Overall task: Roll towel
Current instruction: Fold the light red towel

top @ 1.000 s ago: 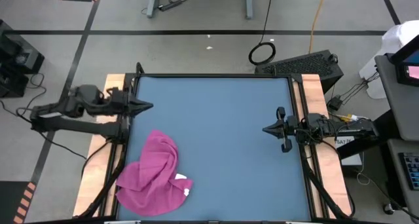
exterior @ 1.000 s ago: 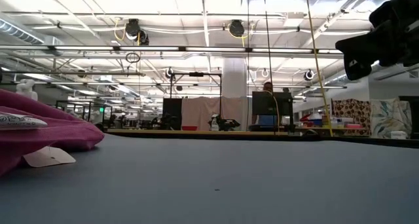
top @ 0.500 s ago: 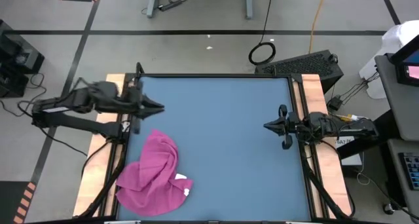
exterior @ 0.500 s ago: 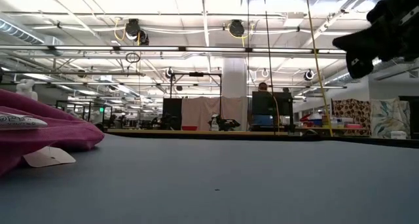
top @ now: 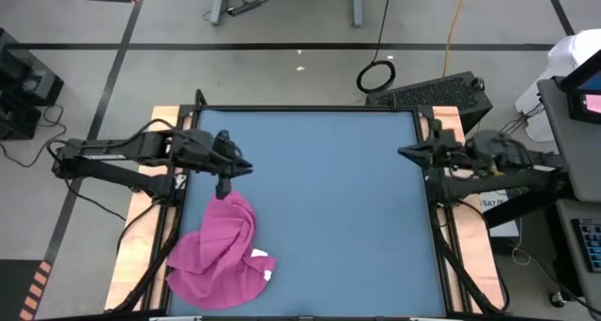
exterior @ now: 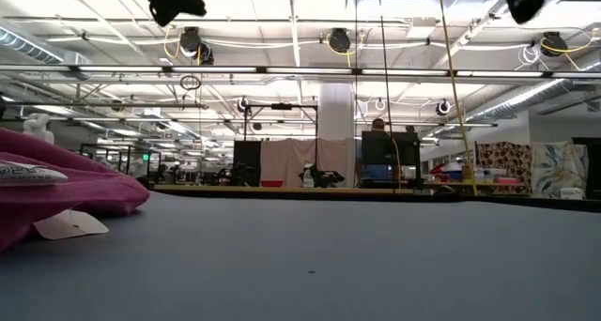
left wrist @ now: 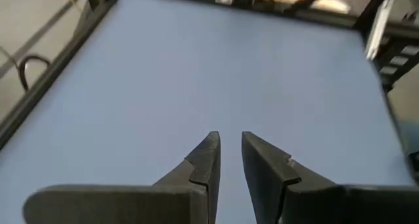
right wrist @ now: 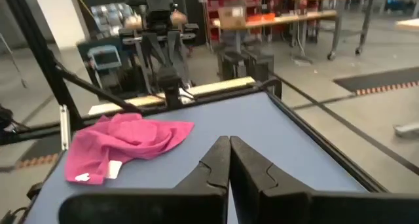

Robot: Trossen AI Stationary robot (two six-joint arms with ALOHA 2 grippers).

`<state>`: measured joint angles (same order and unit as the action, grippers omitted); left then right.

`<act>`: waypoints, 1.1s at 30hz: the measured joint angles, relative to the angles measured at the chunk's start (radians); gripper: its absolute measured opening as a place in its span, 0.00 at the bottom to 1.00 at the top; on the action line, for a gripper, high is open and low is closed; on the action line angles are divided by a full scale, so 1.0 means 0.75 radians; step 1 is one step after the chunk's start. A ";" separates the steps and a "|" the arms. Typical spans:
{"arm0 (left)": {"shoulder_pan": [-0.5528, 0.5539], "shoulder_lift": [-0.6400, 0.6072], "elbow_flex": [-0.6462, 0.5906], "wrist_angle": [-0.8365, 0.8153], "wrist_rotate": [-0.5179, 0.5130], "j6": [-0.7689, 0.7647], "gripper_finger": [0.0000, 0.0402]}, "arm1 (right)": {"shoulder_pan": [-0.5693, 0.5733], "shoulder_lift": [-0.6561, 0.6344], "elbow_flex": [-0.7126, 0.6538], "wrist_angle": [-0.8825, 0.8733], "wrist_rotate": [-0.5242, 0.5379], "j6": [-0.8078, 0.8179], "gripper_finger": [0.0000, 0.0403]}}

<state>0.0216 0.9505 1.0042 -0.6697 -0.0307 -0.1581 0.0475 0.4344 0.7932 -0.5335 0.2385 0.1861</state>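
high view straight down, low view level across table [exterior: 376,255], wrist views forward, all sharing table

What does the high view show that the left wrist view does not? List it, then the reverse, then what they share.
Only the high view shows the crumpled pink towel with its white tag, the right hand at the table's right edge, and the floor around.

Only the left wrist view shows the narrow gap between the left hand's fingers, which hold nothing.

Both show the blue tabletop and the left hand.
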 joint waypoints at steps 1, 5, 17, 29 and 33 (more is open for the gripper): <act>0.000 0.012 0.000 -0.036 0.000 -0.023 0.18 | 0.000 0.061 0.036 -0.007 -0.004 -0.006 0.00; -0.006 0.063 0.000 -0.236 -0.005 -0.162 0.18 | 0.000 0.288 0.147 -0.068 -0.009 -0.010 0.00; -0.162 0.242 0.000 -0.556 0.002 -0.480 0.19 | 0.001 0.828 0.057 0.044 -0.025 0.051 0.00; -0.097 0.624 0.001 -0.802 -0.231 -0.363 0.58 | 0.079 1.306 -0.067 0.675 -0.182 0.077 0.00; -0.027 0.727 -0.005 -0.803 -0.171 -0.312 0.61 | 0.115 1.405 -0.067 0.840 -0.182 0.057 0.01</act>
<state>0.0012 1.4959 1.0003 -1.2722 -0.1590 -0.3917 0.1340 1.4878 0.7429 0.0965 0.1020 0.2291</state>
